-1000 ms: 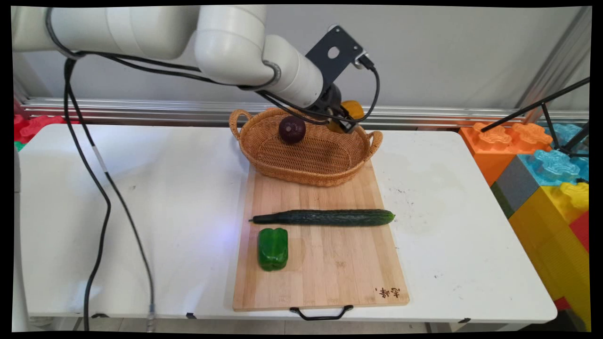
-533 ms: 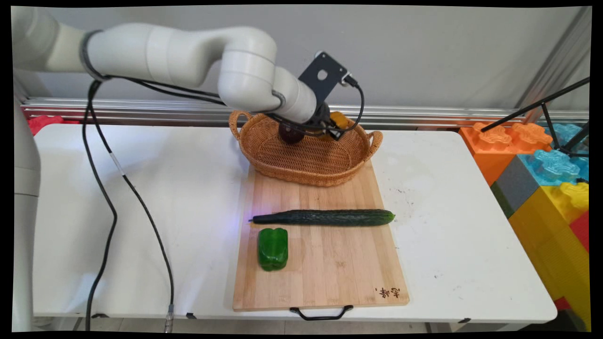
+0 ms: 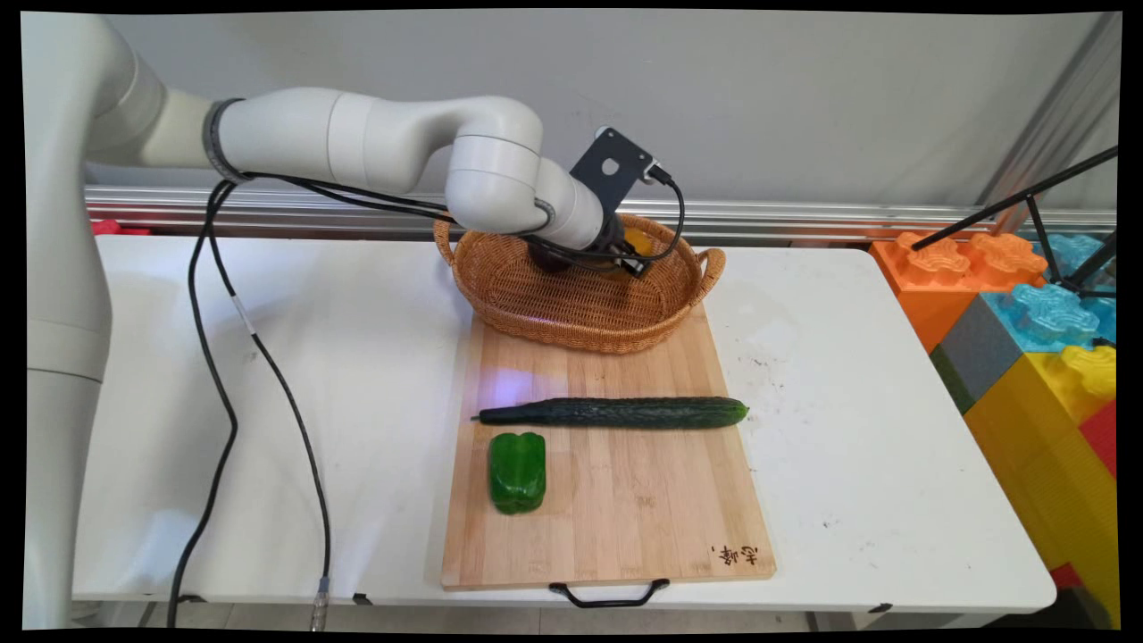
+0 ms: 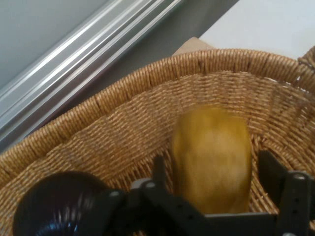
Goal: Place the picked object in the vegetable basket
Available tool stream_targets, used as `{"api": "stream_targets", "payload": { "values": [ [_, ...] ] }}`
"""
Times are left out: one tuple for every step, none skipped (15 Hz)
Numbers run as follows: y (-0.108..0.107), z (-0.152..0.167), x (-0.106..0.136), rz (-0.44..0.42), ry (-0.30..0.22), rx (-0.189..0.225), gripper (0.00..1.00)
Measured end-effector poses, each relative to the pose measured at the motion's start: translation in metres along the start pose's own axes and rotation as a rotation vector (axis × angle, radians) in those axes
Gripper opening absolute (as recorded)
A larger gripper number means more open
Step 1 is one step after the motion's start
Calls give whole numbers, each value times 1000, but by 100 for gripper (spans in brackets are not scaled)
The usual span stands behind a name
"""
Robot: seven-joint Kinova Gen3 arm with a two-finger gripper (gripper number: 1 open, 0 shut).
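My gripper (image 3: 625, 256) is down inside the wicker basket (image 3: 580, 335) at the far end of the wooden cutting board (image 3: 634, 509), opening to let go of a yellow pepper (image 3: 637, 239). In the hand view the yellow pepper (image 4: 211, 157) stands between the two fingers (image 4: 158, 167) of the gripper (image 4: 213, 164), close over the basket's woven wall (image 4: 123, 123). A dark purple round vegetable (image 4: 54, 204) lies in the basket just left of the hand. In the main view the arm's wrist hides most of this purple vegetable (image 3: 543, 262).
On the board in front of the basket lie a long cucumber (image 3: 616, 412) and a green pepper (image 3: 517, 471). Big coloured toy blocks (image 3: 1027, 313) and a black tripod leg (image 3: 1018, 198) stand at the table's right end. Black cables (image 3: 223, 375) hang at the left.
The arm has come down and a little left, carrying the yellow pepper from above the basket's far rim into the basket. The wrist now covers most of the purple vegetable.
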Motion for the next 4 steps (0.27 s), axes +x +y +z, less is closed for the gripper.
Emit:
{"api": "stream_targets", "payload": {
  "values": [
    [0,3,0,-2,0,-2,100],
    [1,5,1,-2,1,-5,100],
    [2,6,2,-5,2,-11,100],
    [4,6,4,-7,3,-20,100]
  ]
}}
